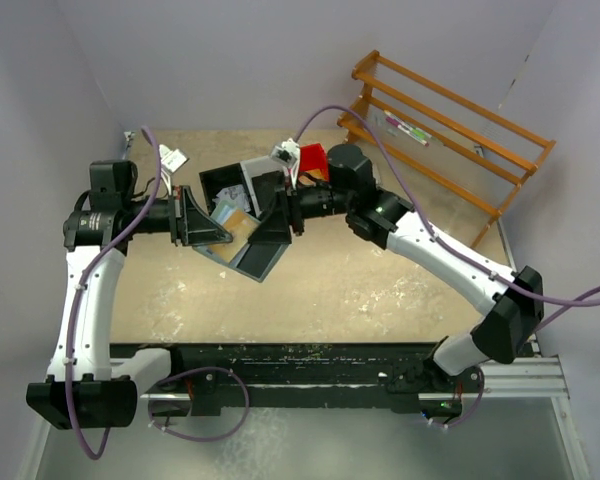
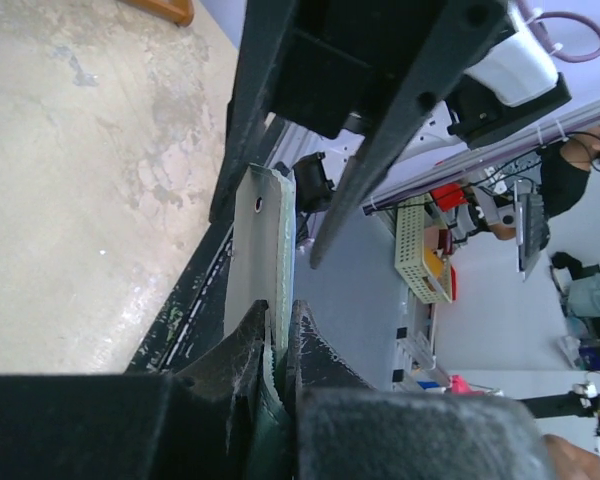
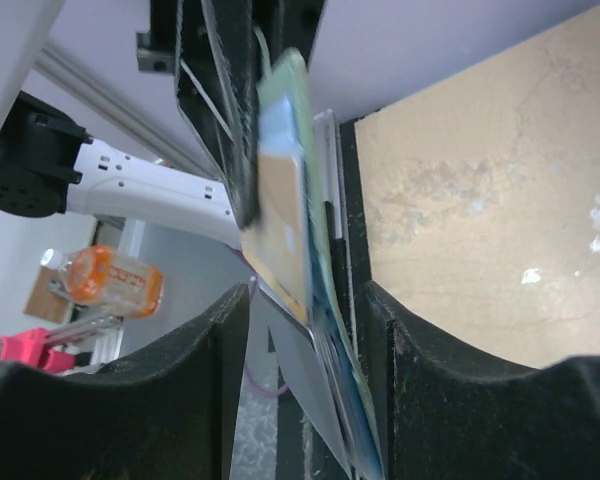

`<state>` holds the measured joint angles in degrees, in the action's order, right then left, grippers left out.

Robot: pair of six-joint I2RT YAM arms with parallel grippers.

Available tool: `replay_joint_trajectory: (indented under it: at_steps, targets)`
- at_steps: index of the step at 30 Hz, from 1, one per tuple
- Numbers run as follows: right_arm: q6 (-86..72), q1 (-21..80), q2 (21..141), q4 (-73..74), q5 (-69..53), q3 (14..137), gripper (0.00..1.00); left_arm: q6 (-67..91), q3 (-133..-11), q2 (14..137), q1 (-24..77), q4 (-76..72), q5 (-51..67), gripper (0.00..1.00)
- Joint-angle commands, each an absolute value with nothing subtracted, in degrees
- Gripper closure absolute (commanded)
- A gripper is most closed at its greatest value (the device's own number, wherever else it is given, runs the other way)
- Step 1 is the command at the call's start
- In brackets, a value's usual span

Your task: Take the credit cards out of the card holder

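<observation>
The mint-green card holder [image 2: 276, 240] hangs in the air between both arms, seen edge-on. My left gripper [image 2: 277, 308] is shut on its lower edge. In the right wrist view the card holder [image 3: 298, 95] fans open, with a tan-orange credit card [image 3: 278, 235] and a pale grey card [image 3: 315, 400] sticking out of its pages. My right gripper [image 3: 305, 290] stands open around these cards, with a gap on each side. From above, the card holder [image 1: 232, 212] sits between the left gripper [image 1: 218, 228] and the right gripper [image 1: 260, 228].
A black bin [image 1: 225, 183] and a red bin [image 1: 312, 157] stand behind the grippers. A wooden rack [image 1: 450, 130] leans at the back right. The tan table [image 1: 330, 290] stretches toward the arm bases.
</observation>
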<state>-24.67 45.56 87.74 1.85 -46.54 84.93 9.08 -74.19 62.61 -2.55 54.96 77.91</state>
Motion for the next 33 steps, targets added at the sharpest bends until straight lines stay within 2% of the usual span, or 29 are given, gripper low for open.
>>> replay_joint_trajectory:
  at_steps: [1, 6, 12, 15, 17, 18, 20, 23, 25, 30, 33]
  targets:
    - [-37.86, 44.19, 82.97, -18.27, -53.16, 76.35, 0.49, 15.50, -74.97, 62.21, -2.62, 49.08, 83.81, 0.99]
    - [-48.34, 43.95, 83.16, -34.96, -56.67, 70.46, 0.52, 17.44, -74.90, 61.55, -2.55, 47.25, 83.96, 0.98]
    - [-55.28, 43.95, 88.93, -42.80, -58.18, 73.90, 0.55, 15.12, -73.91, 61.41, -2.56, 48.85, 83.88, 0.94]
    - [-59.04, 43.96, 90.70, -47.43, -59.13, 74.03, 0.70, 14.05, -74.21, 61.41, -2.58, 50.22, 84.74, 0.90]
    - [-59.52, 43.96, 90.96, -48.06, -58.93, 73.89, 0.91, 13.28, -74.61, 61.41, -2.57, 51.13, 84.82, 0.85]
    - [-59.67, 43.96, 90.97, -48.10, -58.49, 73.72, 0.99, 12.47, -74.96, 61.43, -2.55, 51.86, 84.58, 0.78]
    - [-59.02, 43.96, 90.80, -46.76, -57.97, 73.72, 1.00, 10.20, -75.58, 61.64, -2.55, 53.64, 83.89, 0.61]
    - [-54.66, 43.95, 90.48, -38.70, -55.35, 75.79, 1.00, 7.11, -75.65, 62.18, -2.59, 55.92, 82.11, 0.49]
    - [-47.65, 44.13, 90.48, -28.41, -53.34, 79.29, 1.00, 3.08, -75.62, 62.76, -2.60, 58.17, 79.22, 0.45]
    - [-38.14, 44.25, 91.48, -10.82, -49.55, 86.04, 1.00, -7.04, -76.29, 66.71, -2.58, 65.43, 72.99, 0.44]
    - [-36.08, 44.21, 92.11, -7.32, -49.54, 87.62, 1.00, -10.92, -76.42, 68.96, -2.55, 68.87, 72.86, 0.53]
